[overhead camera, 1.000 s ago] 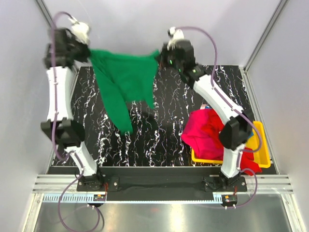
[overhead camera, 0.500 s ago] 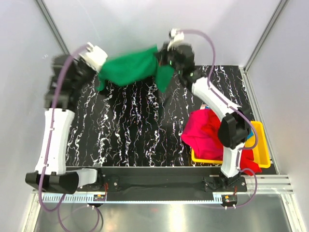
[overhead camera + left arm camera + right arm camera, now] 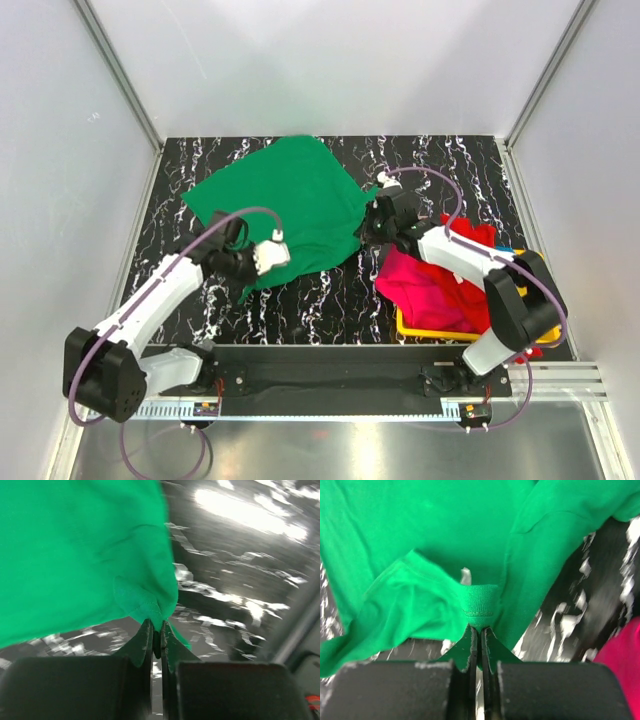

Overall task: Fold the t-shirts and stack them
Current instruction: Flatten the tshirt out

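two robot arms over a black marbled table [image 3: 330, 295], seen from above and from each wrist.

a second ago i hold the green t-shirt [image 3: 290, 190] stretched in the air between my two grippers, high over the far edge. now both arms are down low and drawn toward the near side, and the shirt lies spread across the far left and middle of the table, mostly flat, with some bunching along its near edge.

my left gripper [image 3: 156, 626] is pinched tight on a corner of the shirt's near edge, the cloth puckering just above the closed tips. my right gripper [image 3: 479, 629] is likewise clamped on a ribbed band of the same shirt, seemingly the neckline, with a small white tag [image 3: 465, 576] showing just behind it. neither has let go.

to the right, a magenta-pink t-shirt [image 3: 425, 280] and a red t-shirt [image 3: 475, 238] sit heaped in and over a yellow tray [image 3: 548, 322], not yet folded.

i judge the laying-out step is nearly finished: the green shirt is down and open enough to fold. the sleeve side by my right gripper looks doubled over, so it may need smoothing before the first fold. nothing is stacked yet, so the task is at an early stage.
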